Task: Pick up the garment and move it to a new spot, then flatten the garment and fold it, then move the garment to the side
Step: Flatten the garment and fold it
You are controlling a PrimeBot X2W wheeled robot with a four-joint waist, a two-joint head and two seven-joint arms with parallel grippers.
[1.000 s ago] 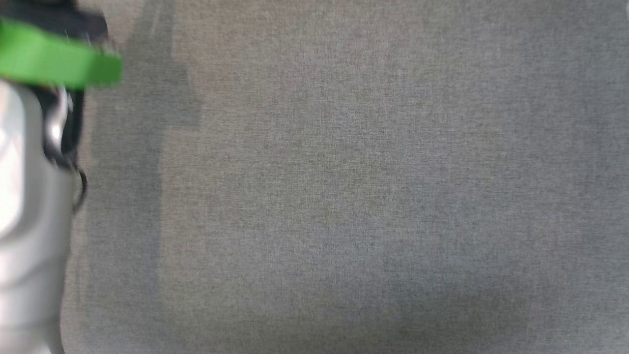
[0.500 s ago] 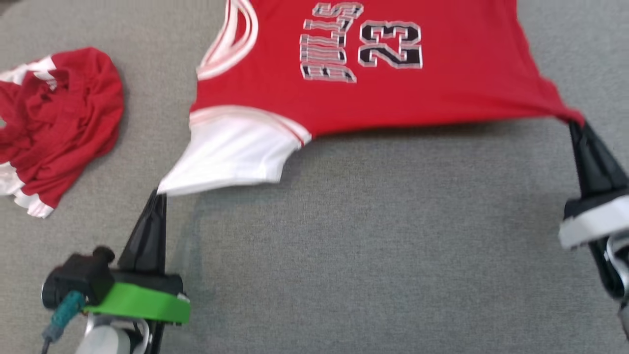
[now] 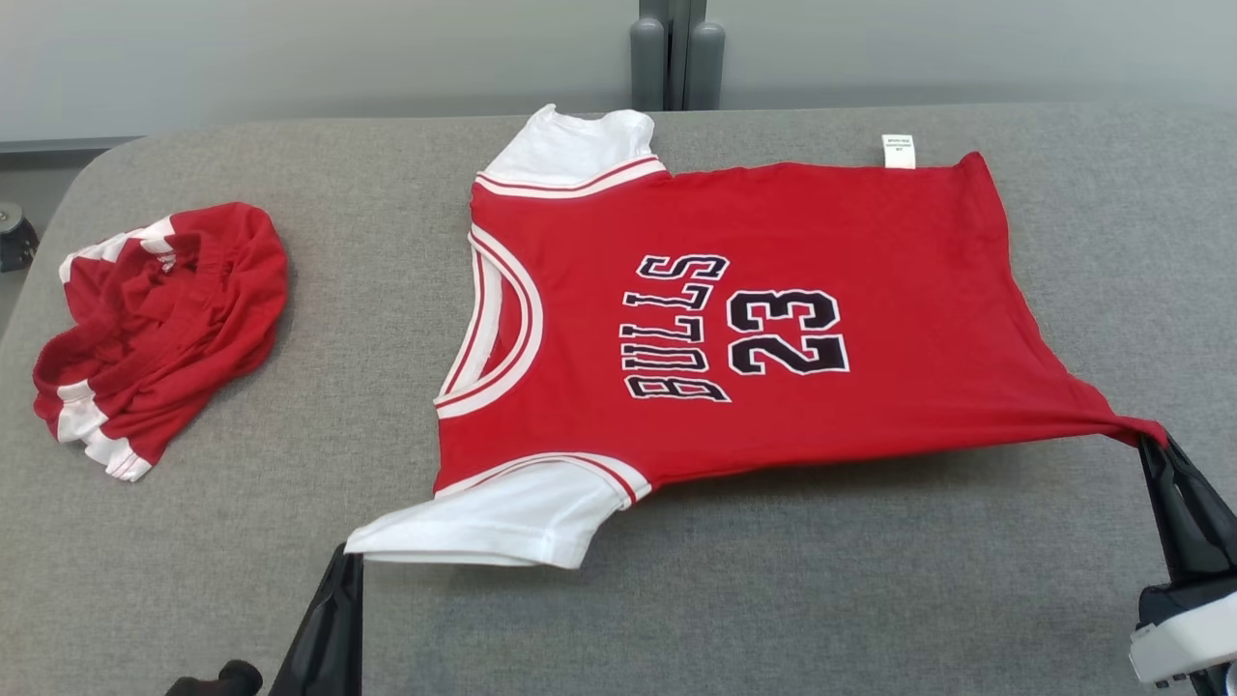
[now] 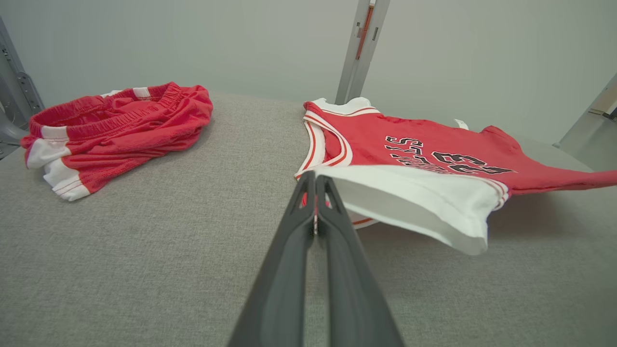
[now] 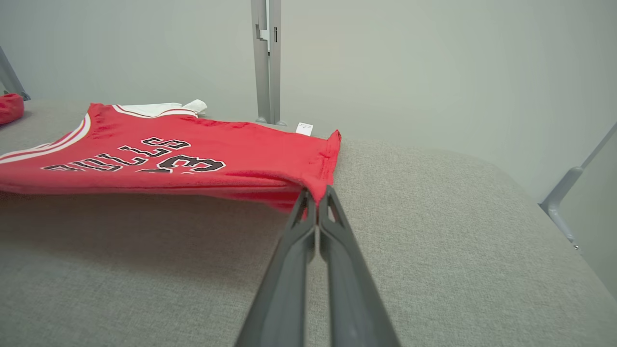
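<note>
Left jaws pinching white sleeve of garment [image 3: 773, 242]; right jaws pinching red hem corner. Near edge lifted off grey surface [image 3: 773, 580]. Smaller red garment [image 3: 164, 319] bunched well apart.

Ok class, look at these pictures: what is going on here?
The robot holds the red jersey stretched over the grey table. Its left hand pinches the near white sleeve, its right hand a hem corner, lifting the near edge while the far side lies flat. A smaller red garment sits crumpled on the left.
</note>
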